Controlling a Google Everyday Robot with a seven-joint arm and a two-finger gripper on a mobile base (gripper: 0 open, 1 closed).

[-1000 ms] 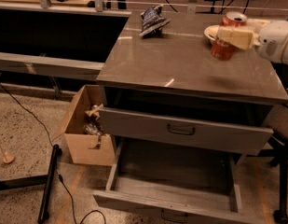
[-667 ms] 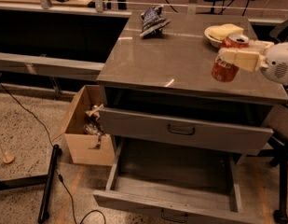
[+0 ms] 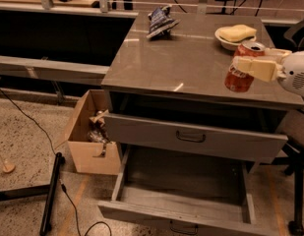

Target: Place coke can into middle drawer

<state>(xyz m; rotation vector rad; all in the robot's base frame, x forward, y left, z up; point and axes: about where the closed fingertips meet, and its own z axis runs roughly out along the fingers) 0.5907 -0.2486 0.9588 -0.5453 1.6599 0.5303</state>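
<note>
Across the grey cabinet top (image 3: 181, 63), the coke can (image 3: 237, 77) has come forward from beside the white bowl (image 3: 223, 37) holding a yellow sponge (image 3: 237, 32) and is now near the front right edge. Below, the middle drawer (image 3: 181, 178) stands pulled out with a bare floor, and a cardboard box (image 3: 87, 156) beside the cabinet holds crumpled scraps. Reaching in from the right, the gripper (image 3: 247, 58) has its cream fingers (image 3: 257, 69) clamped on the can's upper half, one in front and one behind.

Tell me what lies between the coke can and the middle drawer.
Camera view: the tabletop edge and an upper drawer's front panel; the gripper holds the coke can above, at the right.
</note>
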